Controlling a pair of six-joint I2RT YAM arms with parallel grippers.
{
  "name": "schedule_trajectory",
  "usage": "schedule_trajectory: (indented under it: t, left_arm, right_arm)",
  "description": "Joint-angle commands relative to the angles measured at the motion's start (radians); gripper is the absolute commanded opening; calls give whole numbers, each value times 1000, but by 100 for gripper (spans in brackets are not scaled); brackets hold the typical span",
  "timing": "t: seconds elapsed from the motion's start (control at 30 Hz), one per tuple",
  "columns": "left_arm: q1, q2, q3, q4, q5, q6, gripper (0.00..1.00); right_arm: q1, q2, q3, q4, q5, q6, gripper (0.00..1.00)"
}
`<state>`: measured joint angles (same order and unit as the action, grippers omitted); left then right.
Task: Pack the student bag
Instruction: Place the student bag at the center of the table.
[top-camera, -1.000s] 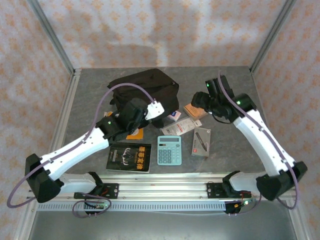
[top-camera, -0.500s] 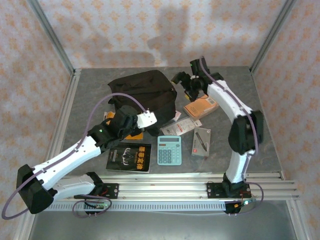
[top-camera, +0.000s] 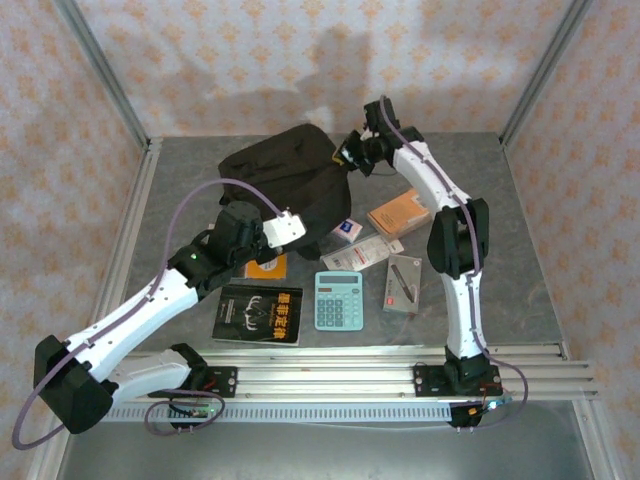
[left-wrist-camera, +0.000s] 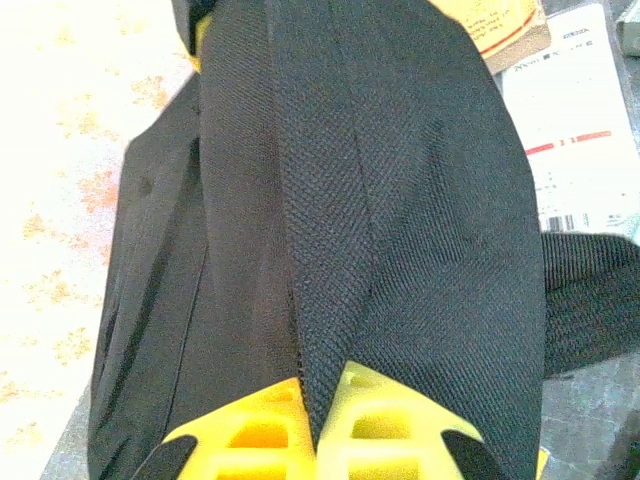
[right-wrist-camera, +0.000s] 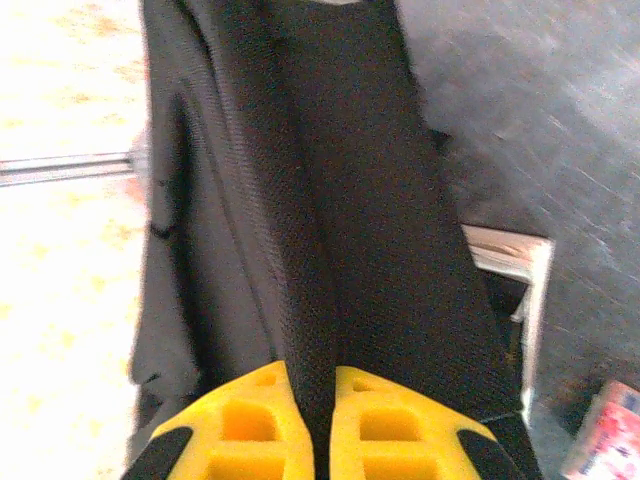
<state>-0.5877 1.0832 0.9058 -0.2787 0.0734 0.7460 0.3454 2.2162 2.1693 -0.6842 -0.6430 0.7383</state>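
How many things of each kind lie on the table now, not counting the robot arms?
student bag: 1
calculator: 1
black book: 1
orange flat items, book or pad, I cannot tell: 2
grey box: 1
white packets: 2
Total: 8

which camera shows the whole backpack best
The top external view: the backpack shows most of its outline on the table. Each wrist view gives a close-up of its black fabric, pinched by the left gripper or the right gripper.
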Motion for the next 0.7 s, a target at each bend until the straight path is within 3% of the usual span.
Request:
schedule_trajectory:
  t: [0.0, 0.17, 0.43, 0.53, 0.67]
  left_arm:
    - [26, -21, 21, 92, 12, 52, 0]
    - [43, -40, 41, 143, 27, 75, 0]
    - [49, 47, 81, 214, -31, -35, 0]
    - [52, 125, 136, 216, -58, -114, 3]
    - [52, 219, 194, 241, -94, -199, 4]
  right_arm:
    - [-8, -72, 163, -76, 52, -57, 0]
    - [-5, -252, 109, -156, 241, -1, 0]
    - [38, -746, -533, 45, 588, 310, 0]
    - [83, -870, -662, 72, 697, 386, 0]
    - [139, -916, -717, 36, 733, 457, 0]
